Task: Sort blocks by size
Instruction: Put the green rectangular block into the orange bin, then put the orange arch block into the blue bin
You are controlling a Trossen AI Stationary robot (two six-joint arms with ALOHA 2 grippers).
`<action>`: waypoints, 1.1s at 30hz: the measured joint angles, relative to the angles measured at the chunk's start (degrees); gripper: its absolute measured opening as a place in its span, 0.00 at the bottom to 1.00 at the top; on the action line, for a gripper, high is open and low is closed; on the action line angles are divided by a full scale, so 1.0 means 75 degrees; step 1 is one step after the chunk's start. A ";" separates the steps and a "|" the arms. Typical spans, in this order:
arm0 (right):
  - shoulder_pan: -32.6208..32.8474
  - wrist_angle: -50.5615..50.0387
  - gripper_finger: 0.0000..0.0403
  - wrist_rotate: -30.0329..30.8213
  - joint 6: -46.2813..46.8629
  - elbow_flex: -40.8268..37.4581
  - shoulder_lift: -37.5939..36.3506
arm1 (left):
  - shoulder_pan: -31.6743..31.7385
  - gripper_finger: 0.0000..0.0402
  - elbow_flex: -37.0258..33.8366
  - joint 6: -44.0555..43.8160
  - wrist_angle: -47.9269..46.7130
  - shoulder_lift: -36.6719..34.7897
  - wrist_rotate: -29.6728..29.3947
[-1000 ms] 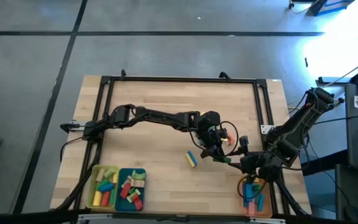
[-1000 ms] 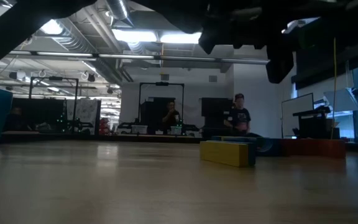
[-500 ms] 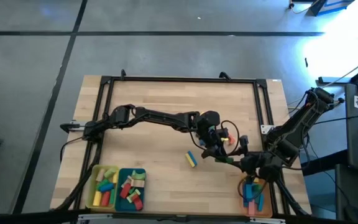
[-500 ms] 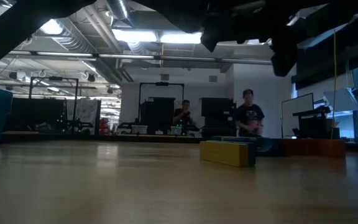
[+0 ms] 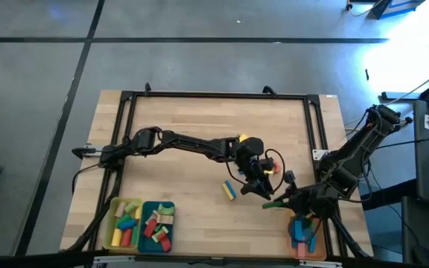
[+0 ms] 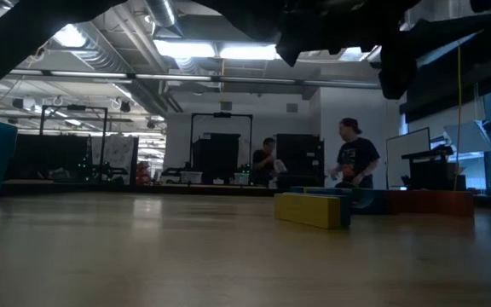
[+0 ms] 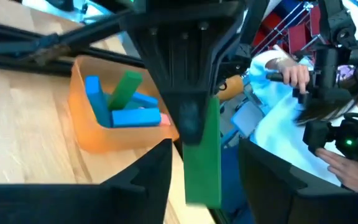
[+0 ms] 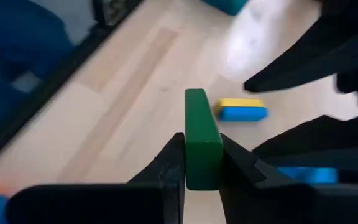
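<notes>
A green bar block hangs in the air over the table's near right part, with my right gripper shut on it. My left gripper is open. Its fingers stand on either side of the same green block without touching it. In the high view the two grippers meet tip to tip, the left gripper just beyond the right gripper. A yellow-and-blue block lies flat on the wood beside them. My right gripper pinches the green block between its two fingers, on its two broad sides near one end. The block sticks straight out past the fingertips. It is lifted clear of the table.
An orange tray with blue and green blocks sits at the near right corner. A yellow tray and a teal tray with mixed blocks stand at the near left. A black frame runs around the table. People move in the room behind.
Both grippers have drifted a little toward the table's near edge, staying tip to tip. The yellow-and-blue block has not moved. People in the background have walked to the right.
</notes>
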 joint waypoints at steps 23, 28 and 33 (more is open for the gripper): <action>0.0003 -0.1993 0.37 -0.5138 0.5482 0.0000 -0.0052 | 0.0430 0.45 -0.0003 0.0756 -0.2231 -0.0113 0.0275; 0.0003 -0.2003 0.46 -0.5021 0.5613 0.0000 -0.0050 | 0.0507 0.45 0.0000 0.1405 -0.3202 -0.0628 -0.0154; 0.0000 -0.1986 0.50 -0.5170 0.5608 0.0001 -0.0080 | 0.0566 0.45 -0.0003 0.2166 -0.4473 -0.1171 -0.0984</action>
